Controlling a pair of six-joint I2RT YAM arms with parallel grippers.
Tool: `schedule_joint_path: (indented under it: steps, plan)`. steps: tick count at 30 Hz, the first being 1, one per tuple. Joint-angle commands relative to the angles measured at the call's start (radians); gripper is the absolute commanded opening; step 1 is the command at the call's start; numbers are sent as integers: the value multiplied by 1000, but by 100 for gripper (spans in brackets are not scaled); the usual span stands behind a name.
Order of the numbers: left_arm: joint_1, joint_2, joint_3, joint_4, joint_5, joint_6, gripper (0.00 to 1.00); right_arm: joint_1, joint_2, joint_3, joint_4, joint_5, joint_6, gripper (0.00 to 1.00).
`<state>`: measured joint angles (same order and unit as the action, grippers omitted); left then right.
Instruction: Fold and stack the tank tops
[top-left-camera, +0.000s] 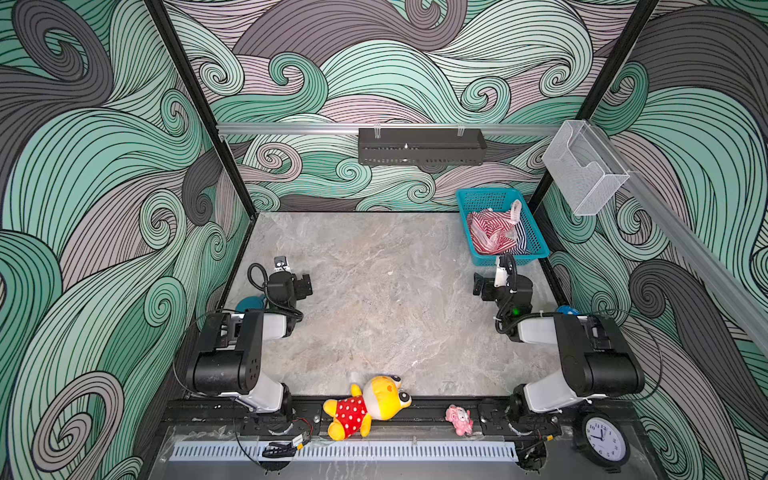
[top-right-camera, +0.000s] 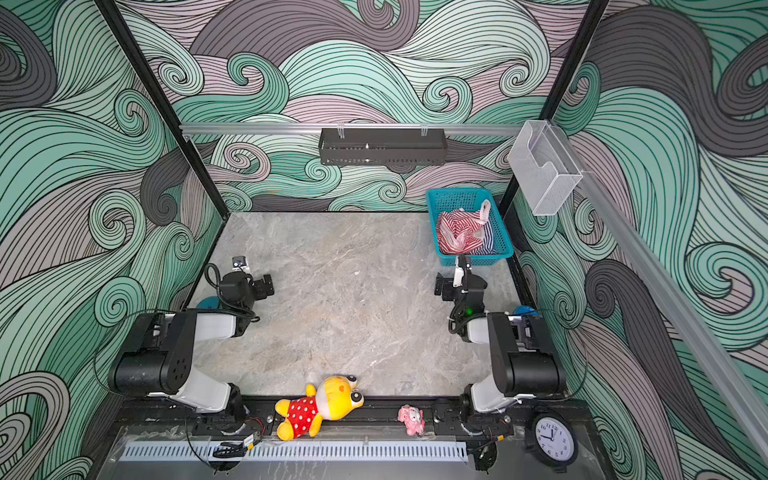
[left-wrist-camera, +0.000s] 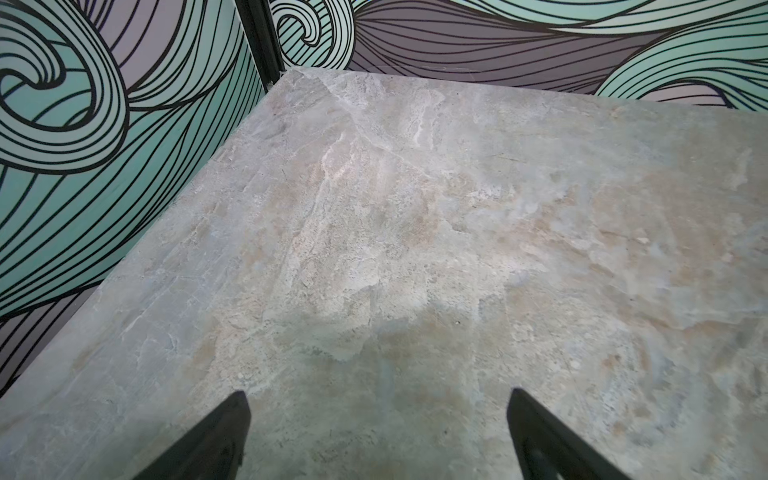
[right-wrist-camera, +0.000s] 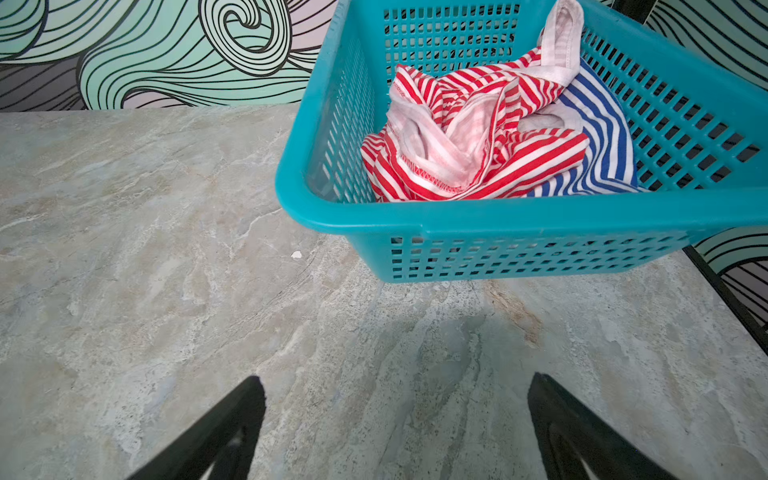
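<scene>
Right wrist view gives the closest look at the 2 tank tops: the red-and-white tank top (right-wrist-camera: 478, 137) lies crumpled in the teal basket (right-wrist-camera: 540, 257), heaped partly over the navy-and-white tank top (right-wrist-camera: 602, 141), which shows only along 1 side. A pale strap loop stands up toward the basket's rim. Nearer the camera, the right gripper (right-wrist-camera: 397, 380) hangs over bare worktop (right-wrist-camera: 166, 249) just short of the basket, its jaws wide apart with nothing between them. Left wrist view takes in only stone-patterned worktop, a corner of the swirl-patterned walls (left-wrist-camera: 62, 124) and the left gripper (left-wrist-camera: 378, 397), jaws likewise spread and holding nothing. Both top views add what the wrist cameras miss: the basket sits in the far right corner of the worktop and the 2 arms sit folded at either side, well apart. Along the black rail at the near edge lie a yellow plush toy (top-left-camera: 365, 405) in a red polka-dot dress and a small pink toy (top-left-camera: 459, 419), with a round clock (top-left-camera: 601, 436) at the near right corner.
</scene>
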<state>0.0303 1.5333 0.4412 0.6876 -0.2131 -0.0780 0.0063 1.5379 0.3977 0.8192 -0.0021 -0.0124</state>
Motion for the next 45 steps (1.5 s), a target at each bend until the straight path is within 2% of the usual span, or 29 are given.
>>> schedule_joint_path:
  steps: [1, 39, 41, 42, 44, 45]
  plan:
    - [-11, -7, 27, -11, -25, 8, 99, 0, -2, 15, 11, -9, -21, 99]
    - [-7, -9, 25, -10, -22, 7, 99, -2, -3, 12, 17, -12, -19, 99]
    - [-8, -12, 23, -7, -18, 8, 99, 3, -21, -4, 48, 27, -13, 99]
    - [-8, -15, 30, -12, -7, 25, 99, 7, -69, 7, -8, 71, -2, 99]
    - [-7, -42, 81, -109, 21, 46, 99, 3, -183, 141, -386, 150, 63, 99]
    - [-7, -55, 143, -237, 40, 53, 99, 3, -212, 221, -551, 192, 99, 99]
